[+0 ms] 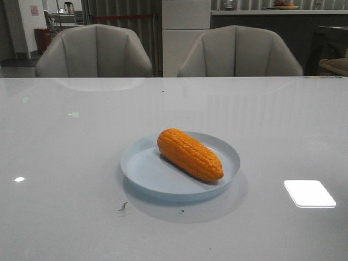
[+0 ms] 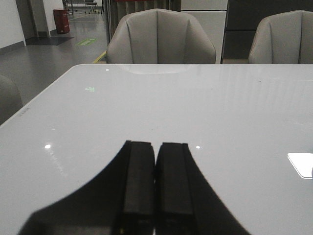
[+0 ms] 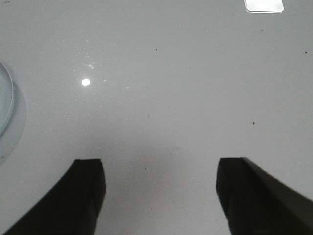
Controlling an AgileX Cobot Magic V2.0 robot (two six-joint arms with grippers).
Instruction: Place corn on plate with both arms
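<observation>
Front view: the corn [image 1: 190, 154] lies diagonally on the pale blue plate [image 1: 142, 169] on the white worktop [image 1: 65, 179].

Left wrist view: fingers [image 2: 138, 186] pressed together, empty, over bare worktop.

Right wrist view: fingers [image 3: 85, 188] spread wide, empty; the plate's rim [image 3: 9, 100] lies well off to one side.

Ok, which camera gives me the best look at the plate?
The front view: the whole plate shows there, with the corn lying on it. The right wrist view catches only a sliver of its rim at the picture's edge. The left wrist view shows none of it.
</observation>
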